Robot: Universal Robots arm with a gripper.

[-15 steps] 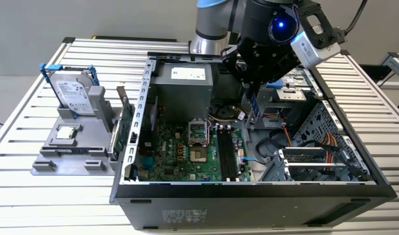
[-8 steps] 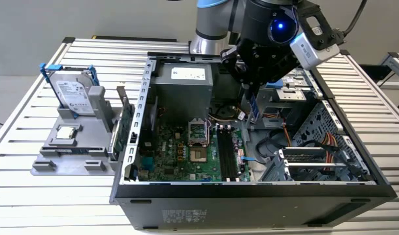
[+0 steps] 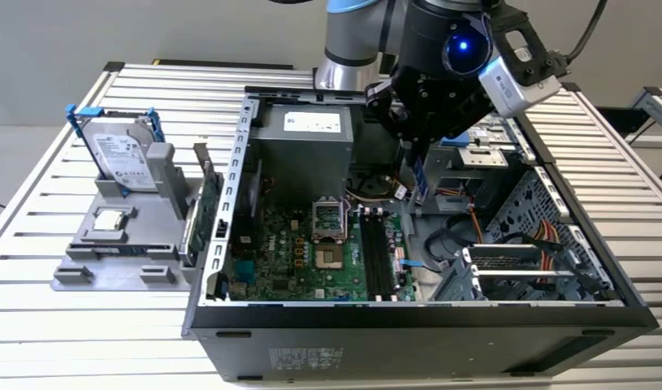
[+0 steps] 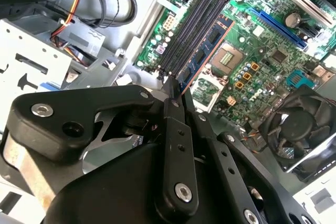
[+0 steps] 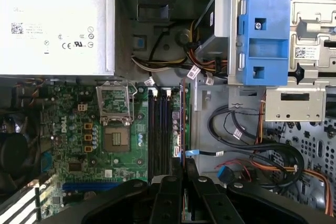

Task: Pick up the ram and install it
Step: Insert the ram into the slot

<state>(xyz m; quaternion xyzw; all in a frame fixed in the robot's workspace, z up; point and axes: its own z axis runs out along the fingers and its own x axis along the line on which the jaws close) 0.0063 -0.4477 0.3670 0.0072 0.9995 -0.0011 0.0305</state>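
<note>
Pinching the ram point(image 4: 206, 44), claw point(image 4: 171, 89) closed, over memory slots point(image 4: 190, 24)

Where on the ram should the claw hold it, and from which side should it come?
Probably by its long top edge, from straight above, the claw pinching the two flat faces. The ram is a thin board, on edge along the memory slots, so its contact edge must stay free underneath.

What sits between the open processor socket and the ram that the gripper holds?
Black memory slots lie between the processor socket and the ram in the gripper, as the first wrist view shows.
</note>
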